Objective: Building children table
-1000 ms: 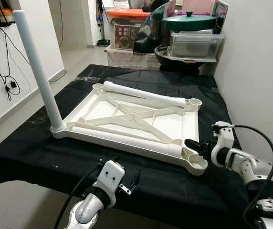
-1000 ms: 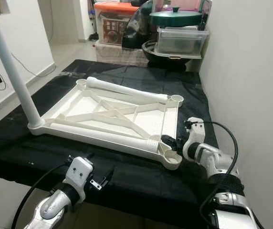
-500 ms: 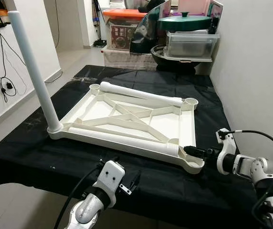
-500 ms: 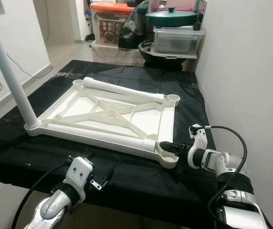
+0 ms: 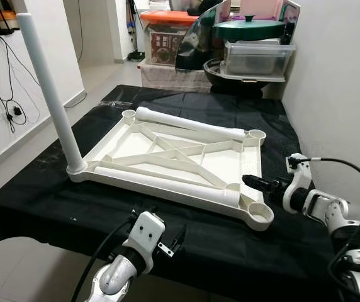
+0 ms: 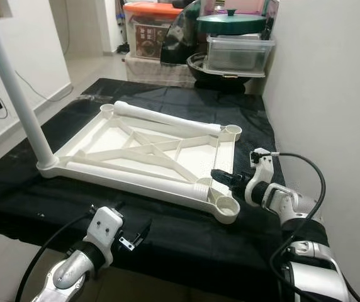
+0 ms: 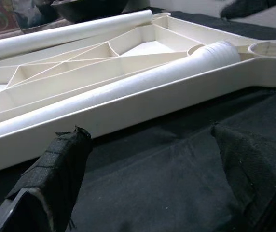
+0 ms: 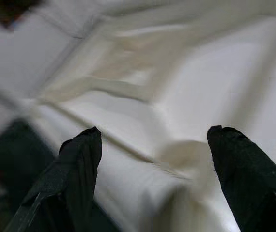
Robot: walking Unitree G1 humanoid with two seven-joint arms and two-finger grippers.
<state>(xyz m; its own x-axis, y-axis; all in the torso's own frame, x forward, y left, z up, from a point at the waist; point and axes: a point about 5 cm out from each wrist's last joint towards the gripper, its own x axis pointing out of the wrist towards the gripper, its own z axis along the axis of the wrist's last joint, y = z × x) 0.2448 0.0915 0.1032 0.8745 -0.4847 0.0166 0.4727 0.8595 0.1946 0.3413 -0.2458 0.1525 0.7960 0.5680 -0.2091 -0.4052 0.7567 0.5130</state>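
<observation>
- The white table top (image 5: 186,160) lies upside down on a black cloth (image 5: 54,201) that covers the work surface, its ribbed underside facing up
- Its long axis runs from the robot's left-near side toward the right, with the near long edge slanting away to the left
- One white leg (image 5: 49,94) stands upright in the left near corner socket, rising well above the frame
- A second loose leg (image 5: 167,185) lies along the inside of the near long edge, its ribbed end pointing toward the right near corner socket (image 5: 260,214), which is open
- A third leg (image 5: 189,124) lies along the far long edge, between the two far corner sockets
- The right gripper (image 5: 255,183) hovers just beside the right short edge of the table top, near the open socket; its fingers point left toward the frame and stand wide apart, holding nothing, as the right wrist view shows, though blurred
- The left gripper (image 7: 150,169) sits low over the cloth in front of the near long edge, apart from it; its fingers (image 7: 63,159) are spread wide and empty
- Bare cloth runs in front of the near edge and to the right of the frame, where a white wall (image 5: 337,94) stands close
- Beyond the far edge are stacked plastic boxes (image 5: 255,58) and a green lid (image 5: 249,28)
</observation>
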